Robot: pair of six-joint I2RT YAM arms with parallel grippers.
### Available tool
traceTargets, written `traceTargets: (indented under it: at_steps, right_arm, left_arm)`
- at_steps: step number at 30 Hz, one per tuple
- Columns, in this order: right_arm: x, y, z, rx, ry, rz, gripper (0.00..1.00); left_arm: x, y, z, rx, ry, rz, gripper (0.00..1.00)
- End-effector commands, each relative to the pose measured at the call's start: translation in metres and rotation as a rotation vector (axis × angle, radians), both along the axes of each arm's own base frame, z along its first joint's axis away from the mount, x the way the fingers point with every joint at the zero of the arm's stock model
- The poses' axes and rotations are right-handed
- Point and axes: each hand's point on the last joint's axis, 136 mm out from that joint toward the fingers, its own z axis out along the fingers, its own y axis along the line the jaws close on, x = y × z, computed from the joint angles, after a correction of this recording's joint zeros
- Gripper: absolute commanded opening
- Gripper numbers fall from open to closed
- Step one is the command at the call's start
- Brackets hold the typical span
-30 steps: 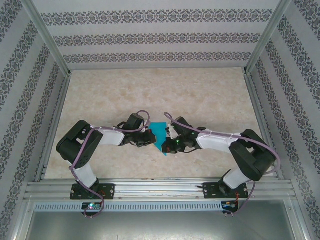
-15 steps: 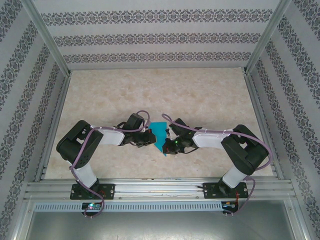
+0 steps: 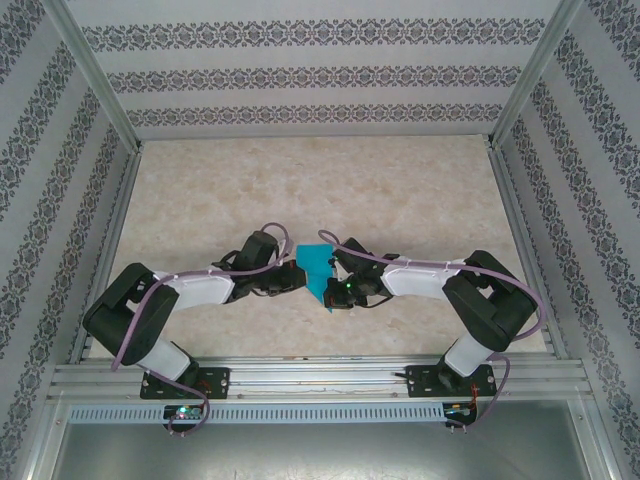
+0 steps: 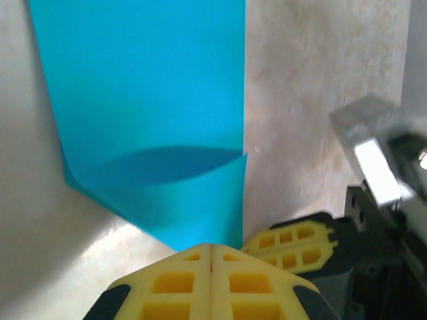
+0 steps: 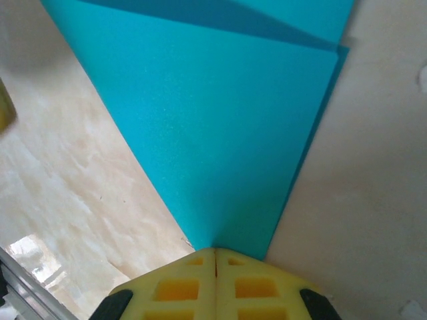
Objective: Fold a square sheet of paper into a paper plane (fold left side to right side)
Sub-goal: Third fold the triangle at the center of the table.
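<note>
- The left gripper (image 4: pixel 211 248) has its yellow, waffle-patterned pads pressed flat together. They are closed on nothing, held above the near edge of a thin teal-blue sheet of paper (image 4: pixel 153 87).
- The sheet's loose flap bows up off the layer beneath and throws a curved shadow across it.
- The right gripper (image 5: pixel 215 252) is clamped just as tight, and the sheet's narrowing corner runs straight into the seam between its pads. I cannot tell whether that corner is nipped or only pressed down.
- Seen from above, the two grippers meet almost nose to nose with the sheet between them. Their black bodies cover parts of its left and right edges.
- Both wrist views cut off the sheet's far end at the top of the picture, so its full outline cannot be read there.
- In the left wrist view, the right gripper's yellow pad (image 4: pixel 287 243) sits just beside the left gripper's tips. Behind it is a blurred silver-grey block (image 4: pixel 370 157), too soft to make out.
- The sheet lies on the beige marbled tabletop (image 3: pixel 400 190), midway between the two arms and nearer the arm bases than the far wall.
- It is folded into a narrow shape with its long axis running away from the bases. The blunt, squared end is on the far side and the sharp tip points back toward the bases, leaning slightly to the right.
</note>
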Motion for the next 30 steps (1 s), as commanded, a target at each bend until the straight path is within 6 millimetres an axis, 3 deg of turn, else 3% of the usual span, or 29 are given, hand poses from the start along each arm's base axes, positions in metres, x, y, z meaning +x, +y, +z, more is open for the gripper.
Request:
traceTargets:
  at_steps: [1, 15, 30]
  right_arm:
    - [-0.019, -0.044, -0.034, -0.233, 0.061, -0.030, 0.00]
    - [-0.022, -0.051, -0.040, -0.301, 0.060, -0.017, 0.00]
    - [-0.025, -0.064, -0.038, -0.383, 0.064, 0.009, 0.00]
  left_arm:
    - [-0.010, -0.020, 0.011, -0.071, -0.039, -0.051, 0.03]
    - [-0.006, -0.050, -0.008, -0.128, -0.013, -0.061, 0.01]
    - [-0.011, -0.020, -0.053, 0.120, 0.106, 0.004, 0.00]
